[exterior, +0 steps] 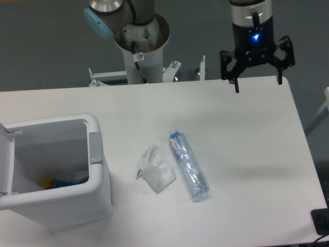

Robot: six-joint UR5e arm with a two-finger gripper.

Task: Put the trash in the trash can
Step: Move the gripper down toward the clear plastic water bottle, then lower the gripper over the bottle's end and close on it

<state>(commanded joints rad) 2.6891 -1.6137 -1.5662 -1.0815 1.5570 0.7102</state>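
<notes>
- The claw [258, 81] is hanging above the far right part of the white table [247, 134], its two dark fingers [237, 77] spreading wide apart and pointing downward; nothing is sitting between them, and a blue light is glowing on the wrist body above.
- The arm's pale cylindrical base [141, 46] is standing behind the table's far edge, well to the left of the claw, with a light-blue joint cap showing at the top.
- The clear crushed water bottle [188, 164] is lying flat near the middle of the table, its blue-and-red label sitting at the far end and its length running diagonally toward the near right.
- The crumpled translucent white wrapper [156, 170] is lying just beside the bottle on its left; whether the two are touching cannot be told.
- The trash can [95, 190] is standing at the near left of the table, well apart from the claw and near the wrapper, with its lid [6, 159] swinging open to the left and its grey latch tab [95, 147] facing the wrapper.
- Inside the trash can, some yellow and blue items are showing at the bottom; what they are cannot be told.
- Both pieces of trash are resting on the tabletop, outside the trash can.
</notes>
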